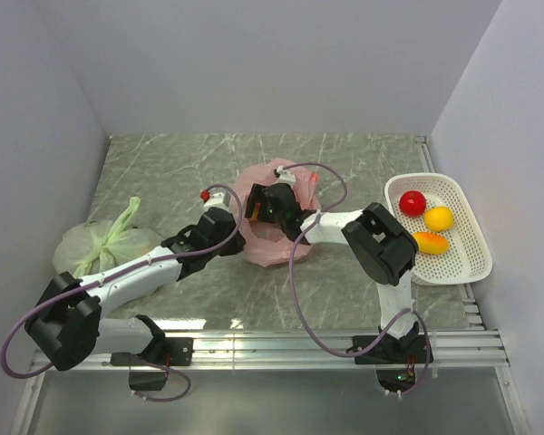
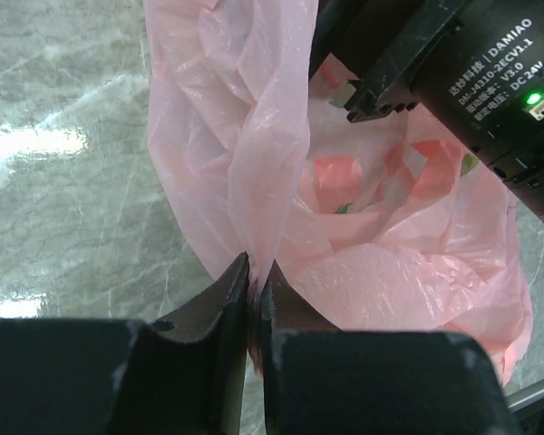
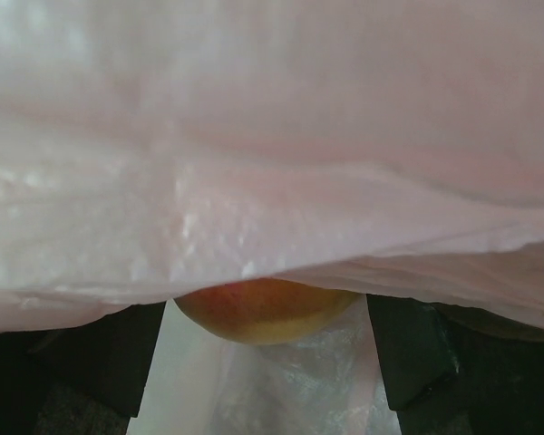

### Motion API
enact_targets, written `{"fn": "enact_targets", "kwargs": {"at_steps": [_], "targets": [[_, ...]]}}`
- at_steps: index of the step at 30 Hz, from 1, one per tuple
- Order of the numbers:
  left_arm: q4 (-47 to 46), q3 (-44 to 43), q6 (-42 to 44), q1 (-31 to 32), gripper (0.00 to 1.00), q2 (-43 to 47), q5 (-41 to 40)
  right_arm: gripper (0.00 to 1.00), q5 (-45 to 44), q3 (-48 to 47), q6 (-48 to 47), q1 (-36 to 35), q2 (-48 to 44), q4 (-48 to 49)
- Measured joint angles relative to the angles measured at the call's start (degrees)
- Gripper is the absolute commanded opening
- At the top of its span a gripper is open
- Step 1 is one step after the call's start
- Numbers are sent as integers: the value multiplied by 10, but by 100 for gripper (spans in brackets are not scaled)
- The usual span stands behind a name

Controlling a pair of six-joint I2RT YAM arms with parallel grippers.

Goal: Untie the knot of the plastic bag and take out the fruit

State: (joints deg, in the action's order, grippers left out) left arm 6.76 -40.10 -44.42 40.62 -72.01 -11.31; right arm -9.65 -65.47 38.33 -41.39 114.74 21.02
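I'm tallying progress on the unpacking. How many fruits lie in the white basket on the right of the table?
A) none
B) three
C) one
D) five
B: the white basket holds a red fruit, a yellow fruit and an orange fruit, three in all.

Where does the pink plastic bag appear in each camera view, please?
Top external: pink plastic bag at picture centre.
Left wrist: centre and right; left gripper pinches a fold.
Right wrist: fills the upper part, above a fruit.
Shared landmark: right arm's black wrist over the bag, top and left wrist views.
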Motion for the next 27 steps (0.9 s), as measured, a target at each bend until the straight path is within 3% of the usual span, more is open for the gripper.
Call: {"fn": "enact_targets", "kwargs": {"at_steps": [1,4,7,15,22,27], "targets": [[1,0,0,0,14,0,-1,30,1,3,0,0,-1,9],[3,3,-2,1,13,4,-5,8,4,26,-3,0,-12,19],[15,4,-2,1,13,11,-17,0,23,71,-10,0,-48,14],[42,-7,0,-5,13,21,-59,0,119,173,-59,-8,-246,-38],[52,-14,2,-7,13,24,-67,0,225,175,-118,-9,-399,-116],[64,-14,3,-7,13,36,-66,0,207,171,-158,12,-498,-185]]}}
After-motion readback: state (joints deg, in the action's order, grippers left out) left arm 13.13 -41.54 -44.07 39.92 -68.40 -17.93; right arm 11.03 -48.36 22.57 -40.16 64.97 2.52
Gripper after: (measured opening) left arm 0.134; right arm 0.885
